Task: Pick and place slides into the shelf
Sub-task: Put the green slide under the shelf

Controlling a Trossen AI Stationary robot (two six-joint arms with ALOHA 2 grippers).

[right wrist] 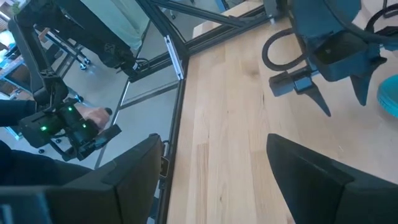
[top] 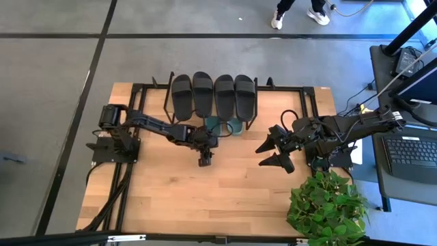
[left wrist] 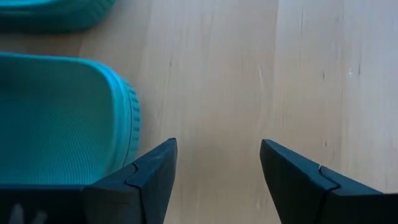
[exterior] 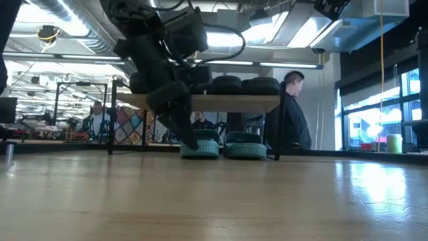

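Observation:
Four black slides lie side by side on top of the shelf, a low rack with a plank top at the table's far side. Two green slides rest soles down on the table under it, also visible from above. My left gripper is open, pointing down at bare wood just near of the left green slide, and touches nothing. My right gripper hangs open over the table's right middle, aimed toward the left arm.
A potted plant stands at the table's near right corner, close to the right arm. A black metal frame borders the table. A laptop sits on a side desk to the right. People are in the room beyond.

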